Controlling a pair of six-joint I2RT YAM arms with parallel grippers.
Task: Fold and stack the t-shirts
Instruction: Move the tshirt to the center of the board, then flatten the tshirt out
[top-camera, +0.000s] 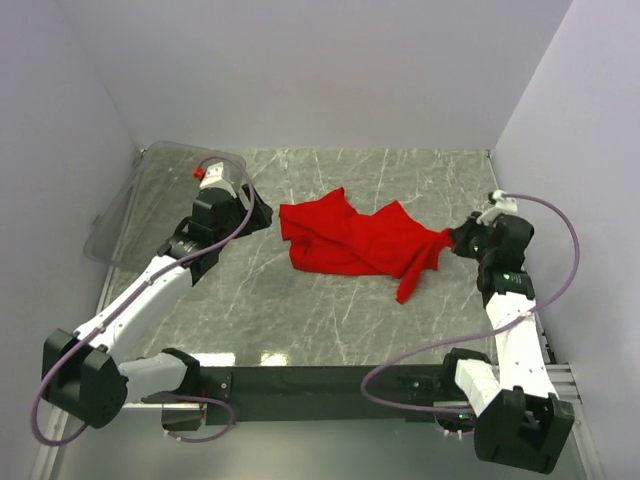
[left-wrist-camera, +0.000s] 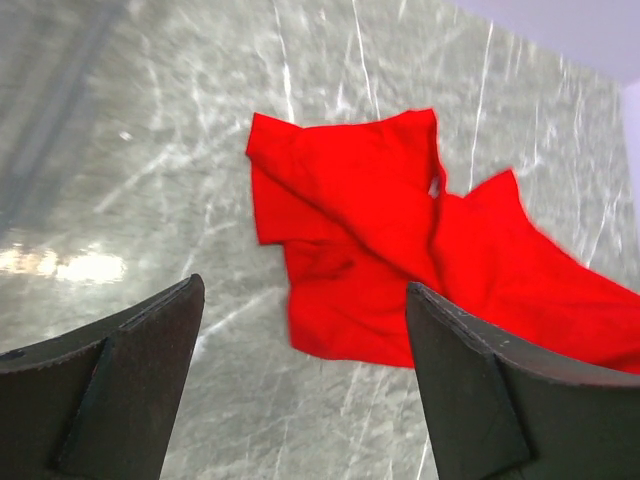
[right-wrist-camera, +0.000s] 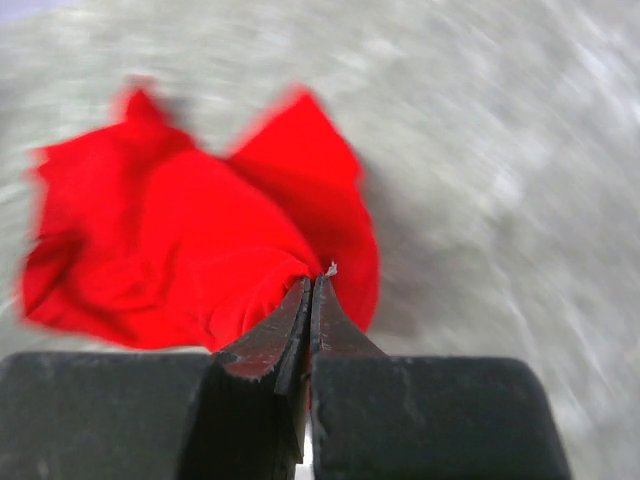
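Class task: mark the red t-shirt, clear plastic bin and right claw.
red t-shirt (top-camera: 350, 240), top view, middle of cloth.
clear plastic bin (top-camera: 125, 205), top view, left wall.
right claw (right-wrist-camera: 311, 288), right wrist view, between fingertips.

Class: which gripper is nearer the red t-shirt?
Right. The right gripper is shut on the red t-shirt at its right edge; the left gripper hangs open just off its left edge, not touching.

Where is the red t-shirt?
Top view: the red t-shirt lies on the table between the open left gripper and the right gripper, which pinches its right end.
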